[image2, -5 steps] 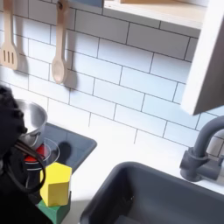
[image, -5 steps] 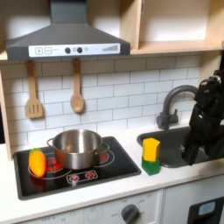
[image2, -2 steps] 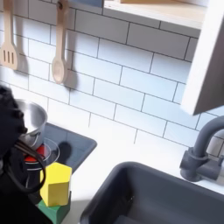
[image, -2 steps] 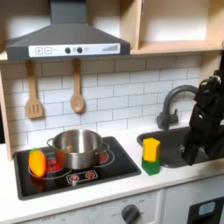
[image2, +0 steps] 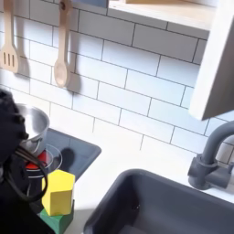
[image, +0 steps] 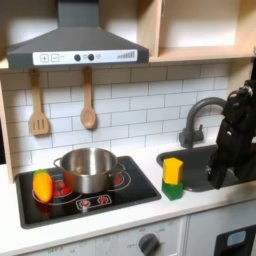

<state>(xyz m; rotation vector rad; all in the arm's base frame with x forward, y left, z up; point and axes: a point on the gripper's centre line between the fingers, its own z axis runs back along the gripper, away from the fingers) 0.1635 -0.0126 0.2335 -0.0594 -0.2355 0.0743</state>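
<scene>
In the first exterior view my black arm comes in from the right and points down into the dark sink [image: 196, 160]. The gripper [image: 221, 178] hangs low over the basin, and its fingers blend into the dark sink, so I cannot tell how they stand. Nothing is visibly held. Nearest to it is a yellow block stacked on a green block [image: 173, 177], upright on the counter just left of the sink; it also appears at the sink's corner [image2: 59, 195] in the second exterior view, beside the arm's black body [image2: 11, 137].
A steel pot [image: 88, 168] sits on the black stove [image: 100, 202], with an orange and yellow toy vegetable [image: 42, 185] at its left. A grey faucet [image: 203, 112] arches behind the sink. A wooden spatula [image: 38, 105] and spoon [image: 88, 102] hang on the tiled wall under the hood.
</scene>
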